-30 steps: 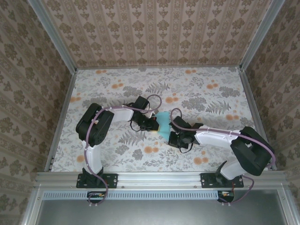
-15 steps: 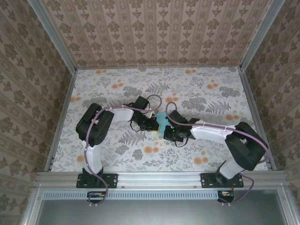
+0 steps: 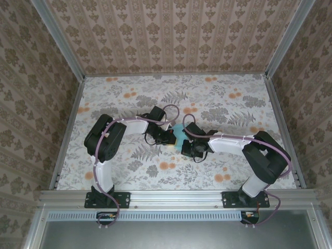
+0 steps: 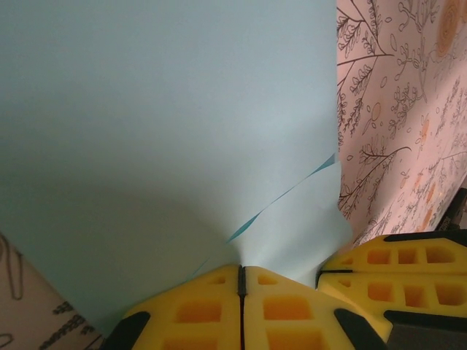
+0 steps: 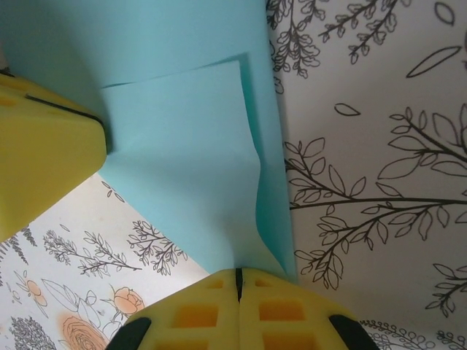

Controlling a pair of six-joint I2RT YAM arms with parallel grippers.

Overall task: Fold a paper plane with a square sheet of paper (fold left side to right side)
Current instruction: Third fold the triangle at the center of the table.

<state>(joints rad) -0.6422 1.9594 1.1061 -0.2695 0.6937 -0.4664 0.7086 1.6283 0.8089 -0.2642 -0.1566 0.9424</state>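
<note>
**Both pincers clamped on the paper at mid-surface**

Top view: the paper (image 3: 178, 135) is a small turquoise patch near the middle of the floral surface (image 3: 233, 104), between the two wrists. The left pincer (image 3: 168, 137) meets it from the left and the right pincer (image 3: 183, 147) from the near right. The two pincers are close together, and the arms hide most of the sheet.

Left wrist view: the left pincer (image 4: 241, 281) has its yellow fingers (image 4: 197, 310) pressed together with no gap, gripping the near edge of the paper (image 4: 168, 124). The sheet spreads away from the fingers. A thin darker edge line runs slantwise toward its right side, where the paper buckles. The right pincer (image 4: 394, 266) sits just beside, at lower right.

Right wrist view: the right pincer (image 5: 238, 278) is likewise closed tight on the paper (image 5: 182, 146). A smaller layer lies over a larger one, its right edge wavy. The left pincer (image 5: 44, 146) touches the sheet's left side.
</note>
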